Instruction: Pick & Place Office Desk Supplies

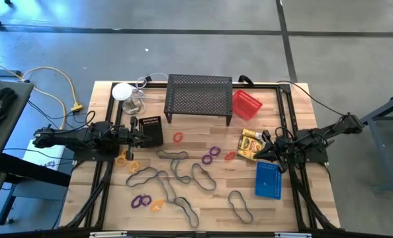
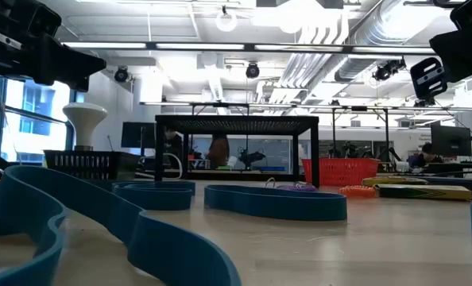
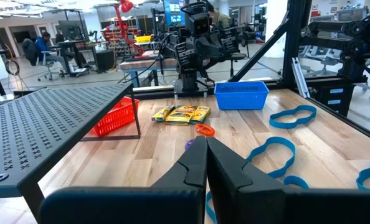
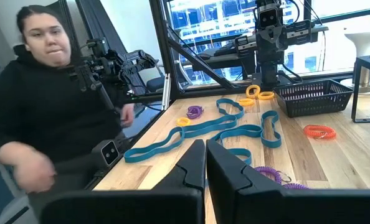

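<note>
Both arms hover low with fingers pressed together, the left gripper (image 1: 145,135) beside the small black mesh tray (image 1: 151,125), the right gripper (image 1: 257,153) near the yellow crayon-like box (image 1: 251,142) (elongated loops (image 1: 174,155) lie between).

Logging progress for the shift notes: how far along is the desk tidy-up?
Barely begun. Nothing looks sorted: the blue tray looks empty, and the bands and rings lie loose on the table. Nothing is in hand: the left gripper and right gripper are shut and empty. All the picking remains.
</note>
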Tool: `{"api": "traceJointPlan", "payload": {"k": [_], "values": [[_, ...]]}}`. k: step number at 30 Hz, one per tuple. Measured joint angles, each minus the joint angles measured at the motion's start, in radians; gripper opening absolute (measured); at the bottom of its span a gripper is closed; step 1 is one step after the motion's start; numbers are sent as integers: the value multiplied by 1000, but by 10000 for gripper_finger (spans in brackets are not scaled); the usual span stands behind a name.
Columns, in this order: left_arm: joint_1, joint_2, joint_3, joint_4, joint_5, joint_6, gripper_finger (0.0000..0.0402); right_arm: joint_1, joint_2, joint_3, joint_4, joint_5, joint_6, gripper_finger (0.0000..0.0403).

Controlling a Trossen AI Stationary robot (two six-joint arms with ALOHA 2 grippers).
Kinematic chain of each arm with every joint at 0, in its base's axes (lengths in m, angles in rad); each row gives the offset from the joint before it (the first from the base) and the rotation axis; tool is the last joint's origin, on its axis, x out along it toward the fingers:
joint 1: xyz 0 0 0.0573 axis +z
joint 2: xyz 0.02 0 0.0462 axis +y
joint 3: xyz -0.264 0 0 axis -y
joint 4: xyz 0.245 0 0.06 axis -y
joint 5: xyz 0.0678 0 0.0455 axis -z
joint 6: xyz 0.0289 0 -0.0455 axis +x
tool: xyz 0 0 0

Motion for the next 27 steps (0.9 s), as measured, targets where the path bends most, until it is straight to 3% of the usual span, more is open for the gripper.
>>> {"api": "traceJointPlan", "payload": {"k": [12,27], "values": [[0,0,0,0,0,1,0,0,0,0,0,0,0,2],[0,0,0,85,-8,195,0,0,0,0,0,0,0,2]]}}
